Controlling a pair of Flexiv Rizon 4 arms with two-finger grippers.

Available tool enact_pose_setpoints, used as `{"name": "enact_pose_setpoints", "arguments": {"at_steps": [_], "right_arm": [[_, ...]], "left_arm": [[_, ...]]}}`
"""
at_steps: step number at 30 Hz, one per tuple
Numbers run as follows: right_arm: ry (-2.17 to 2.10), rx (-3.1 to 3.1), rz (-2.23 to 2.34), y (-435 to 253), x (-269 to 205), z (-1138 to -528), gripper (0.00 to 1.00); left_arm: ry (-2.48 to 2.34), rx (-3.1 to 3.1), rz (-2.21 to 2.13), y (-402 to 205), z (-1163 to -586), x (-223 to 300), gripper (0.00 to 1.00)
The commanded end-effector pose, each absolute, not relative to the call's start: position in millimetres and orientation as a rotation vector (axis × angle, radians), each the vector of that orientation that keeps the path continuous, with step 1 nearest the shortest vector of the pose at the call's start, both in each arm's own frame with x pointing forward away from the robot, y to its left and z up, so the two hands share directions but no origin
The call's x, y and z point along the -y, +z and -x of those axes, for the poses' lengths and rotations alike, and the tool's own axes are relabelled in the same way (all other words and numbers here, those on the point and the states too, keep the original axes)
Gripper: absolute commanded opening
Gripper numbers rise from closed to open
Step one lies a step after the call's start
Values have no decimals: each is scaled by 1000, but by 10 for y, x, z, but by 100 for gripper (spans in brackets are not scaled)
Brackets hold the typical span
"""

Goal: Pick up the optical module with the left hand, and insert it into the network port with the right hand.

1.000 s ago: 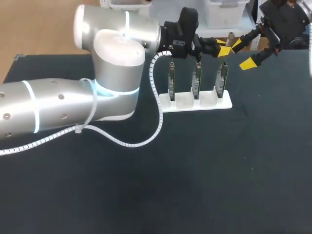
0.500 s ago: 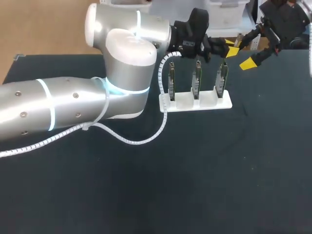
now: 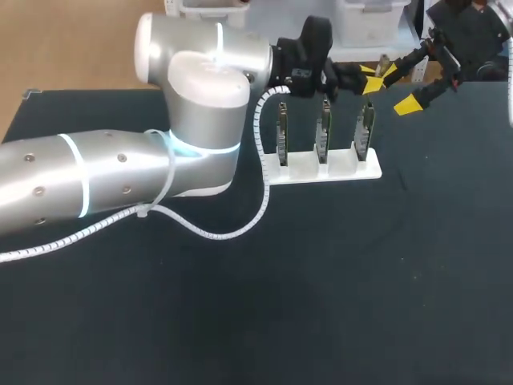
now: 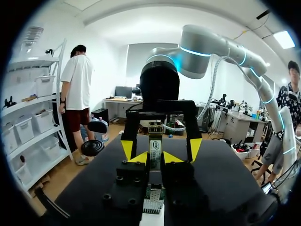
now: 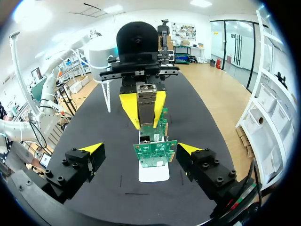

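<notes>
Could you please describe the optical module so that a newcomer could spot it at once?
On the dark table stands a white rack with three upright circuit boards. Above the board nearest the right arm, the left gripper grips the optical module: a small silvery metal block, the only piece held off the rack between yellow fingertips.

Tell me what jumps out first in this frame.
The big silver left arm stretches across the dark table from the head view's left. Its left hand is shut on the silver optical module, close to a white rack of three upright green circuit boards. The open right hand faces it, not touching the module.
</notes>
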State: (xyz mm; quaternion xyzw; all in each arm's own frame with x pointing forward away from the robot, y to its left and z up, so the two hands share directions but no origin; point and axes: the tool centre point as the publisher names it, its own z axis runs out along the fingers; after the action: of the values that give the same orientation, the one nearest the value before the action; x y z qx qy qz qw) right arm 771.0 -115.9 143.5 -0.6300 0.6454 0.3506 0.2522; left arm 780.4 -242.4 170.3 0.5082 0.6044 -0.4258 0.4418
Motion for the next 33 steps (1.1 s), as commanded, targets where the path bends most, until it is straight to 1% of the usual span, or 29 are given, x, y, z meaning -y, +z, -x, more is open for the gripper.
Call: {"name": "enact_pose_setpoints", "arguments": {"at_steps": [1,17,33], "right_arm": [[948,-1754,1711,1432,1159,-7687,100],[948,-1754,1711,1432,1159,-7687,100],[948,-1754,1711,1432,1159,-7687,100]], "left_arm": [[-1059,-1495,-1250,1680,-7723,2406,0],[-1078,-1491,-1257,1632,-7764,2470,0],[-1063,-1503,-1256,1640,-7785,2383,0]]}}
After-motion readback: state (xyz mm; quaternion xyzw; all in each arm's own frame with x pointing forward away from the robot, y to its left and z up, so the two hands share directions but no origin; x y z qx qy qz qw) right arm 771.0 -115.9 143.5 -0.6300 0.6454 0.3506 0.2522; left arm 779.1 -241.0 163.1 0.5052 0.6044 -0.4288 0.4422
